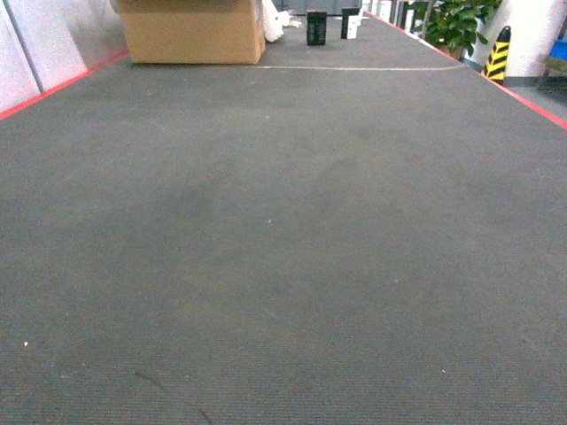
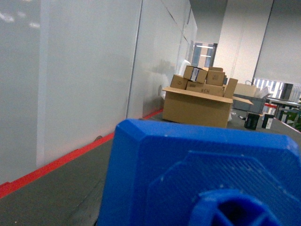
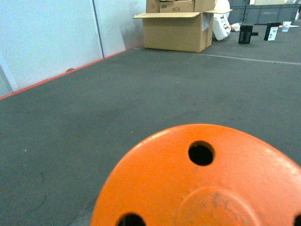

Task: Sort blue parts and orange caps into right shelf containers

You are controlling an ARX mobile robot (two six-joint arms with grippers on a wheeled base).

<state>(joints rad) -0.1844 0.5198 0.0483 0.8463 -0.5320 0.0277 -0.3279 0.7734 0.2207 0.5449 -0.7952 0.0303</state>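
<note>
Grey carpet (image 1: 283, 248), red-edged, runs to a cardboard box (image 1: 192, 31).

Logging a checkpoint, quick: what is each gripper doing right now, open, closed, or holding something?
Left: jaws out of view; a blue part fills the wrist camera, grip cannot be told.
Right: jaws out of view; an orange cap fills the wrist camera, grip cannot be told.

A blue part (image 2: 197, 174) fills the foreground, with stacked cardboard boxes (image 2: 200, 101) beyond on grey carpet (image 2: 56, 193).
</note>
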